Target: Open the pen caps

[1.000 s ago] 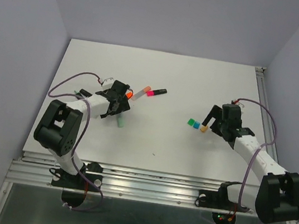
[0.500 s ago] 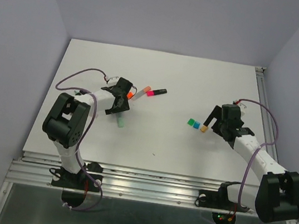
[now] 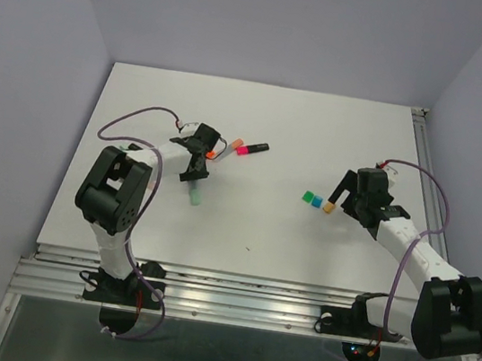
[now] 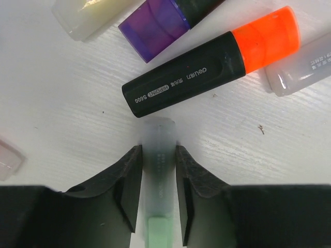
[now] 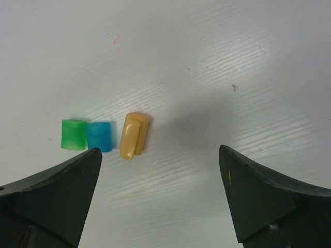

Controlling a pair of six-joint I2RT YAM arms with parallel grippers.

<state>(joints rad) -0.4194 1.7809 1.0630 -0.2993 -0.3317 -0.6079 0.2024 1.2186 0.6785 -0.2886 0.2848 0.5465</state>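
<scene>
In the left wrist view my left gripper (image 4: pixel 158 155) is shut on a pale mint pen (image 4: pixel 159 133) that lies on the table, with both fingers pressed against its frosted body. Just beyond its tip lies a black pen (image 4: pixel 183 80) with an orange cap (image 4: pixel 266 39), and past that a purple cap (image 4: pixel 154 26). From above, the left gripper (image 3: pixel 195 169) sits over the mint pen (image 3: pixel 194 197). My right gripper (image 5: pixel 160 155) stands open over bare table. Three loose caps lie ahead of it to the left: green (image 5: pixel 73 134), blue (image 5: pixel 99 136) and yellow (image 5: pixel 134 135).
A black pen with a pink cap (image 3: pixel 253 150) lies to the right of the left gripper, with a peach cap (image 3: pixel 238 142) beside it. Pale frosted pen ends (image 4: pixel 85 15) (image 4: pixel 305 67) lie around the orange-capped pen. A metal rail (image 3: pixel 208 280) runs along the near table edge.
The left gripper has closed from wide open onto the pale mint pen, and it has turned slightly. The right arm has not moved.
</scene>
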